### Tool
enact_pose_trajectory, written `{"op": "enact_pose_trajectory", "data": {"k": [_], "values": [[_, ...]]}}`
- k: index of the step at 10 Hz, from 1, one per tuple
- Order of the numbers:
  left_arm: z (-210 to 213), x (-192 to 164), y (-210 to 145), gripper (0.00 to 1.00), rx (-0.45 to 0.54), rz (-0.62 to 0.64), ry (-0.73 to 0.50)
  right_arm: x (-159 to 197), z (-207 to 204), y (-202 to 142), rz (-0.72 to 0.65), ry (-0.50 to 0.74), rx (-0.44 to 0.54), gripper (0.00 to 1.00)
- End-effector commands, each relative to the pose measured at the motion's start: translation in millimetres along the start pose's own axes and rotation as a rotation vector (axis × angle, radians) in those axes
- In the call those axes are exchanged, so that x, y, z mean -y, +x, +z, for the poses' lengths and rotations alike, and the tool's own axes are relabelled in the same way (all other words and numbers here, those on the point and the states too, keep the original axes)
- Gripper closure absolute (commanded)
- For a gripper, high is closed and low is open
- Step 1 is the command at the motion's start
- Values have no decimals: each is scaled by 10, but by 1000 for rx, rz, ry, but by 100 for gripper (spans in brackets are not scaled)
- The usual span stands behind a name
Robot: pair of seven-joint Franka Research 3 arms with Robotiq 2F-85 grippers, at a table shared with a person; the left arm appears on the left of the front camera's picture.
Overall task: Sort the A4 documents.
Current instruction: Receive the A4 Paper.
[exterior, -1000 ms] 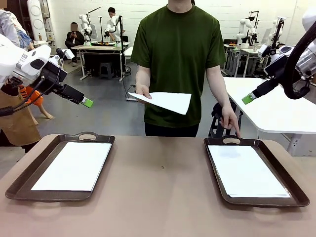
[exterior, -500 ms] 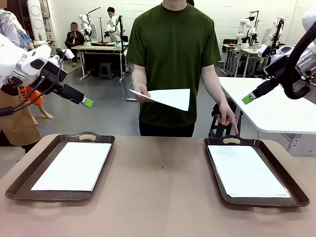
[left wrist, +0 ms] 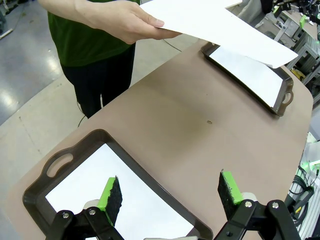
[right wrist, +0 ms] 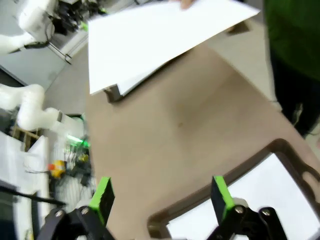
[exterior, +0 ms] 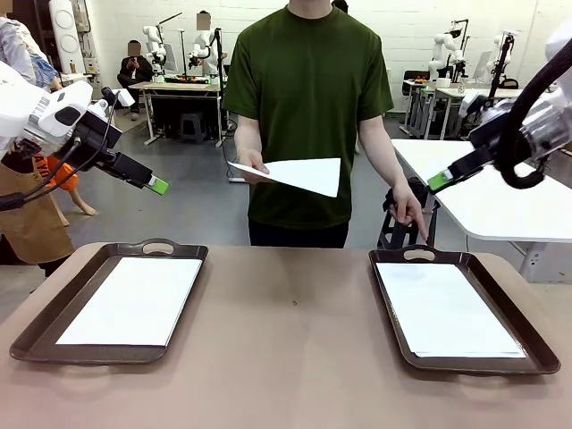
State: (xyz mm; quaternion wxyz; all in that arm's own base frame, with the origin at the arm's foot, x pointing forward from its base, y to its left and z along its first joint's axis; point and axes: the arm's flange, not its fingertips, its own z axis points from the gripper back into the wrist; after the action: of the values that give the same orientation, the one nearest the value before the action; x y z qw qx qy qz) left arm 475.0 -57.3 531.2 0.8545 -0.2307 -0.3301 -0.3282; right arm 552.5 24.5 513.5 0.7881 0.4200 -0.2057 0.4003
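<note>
A person at the far side holds one A4 document (exterior: 299, 174) flat in one hand, above the table's far edge. Their other hand (exterior: 413, 214) points down at the right tray's handle. Another white sheet (exterior: 134, 299) lies in the left tray (exterior: 40, 331), and one (exterior: 442, 308) lies in the right tray (exterior: 532, 340). My left gripper (exterior: 158, 185) hangs open high over the left tray, which lies below it (left wrist: 168, 180) with its sheet (left wrist: 85, 195). My right gripper (exterior: 438, 181) is open above the right tray; the held sheet (right wrist: 150, 35) is still ahead of its fingers.
Both dark brown trays have cut-out handles at their far ends. Bare brown tabletop (exterior: 286, 331) lies between them. A white table (exterior: 500, 201) stands behind on the right, and other workbenches stand farther back.
My right gripper has shifted a little to the left. The person has drawn the held sheet slightly up and to the left. My left arm has not moved.
</note>
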Motion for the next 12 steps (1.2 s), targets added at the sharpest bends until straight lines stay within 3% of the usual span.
{"op": "enact_pose_trajectory", "data": {"k": [1, 6, 12], "values": [[6, -7, -8, 0, 9, -2, -4, 334, -265, 105, -188, 135, 112, 0], [6, -7, -8, 0, 9, -2, -4, 569, -1055, 415, -434, 328, 306, 0], [6, -7, -8, 0, 9, -2, -4, 722, -1595, 706, -656, 504, 295, 0]]}}
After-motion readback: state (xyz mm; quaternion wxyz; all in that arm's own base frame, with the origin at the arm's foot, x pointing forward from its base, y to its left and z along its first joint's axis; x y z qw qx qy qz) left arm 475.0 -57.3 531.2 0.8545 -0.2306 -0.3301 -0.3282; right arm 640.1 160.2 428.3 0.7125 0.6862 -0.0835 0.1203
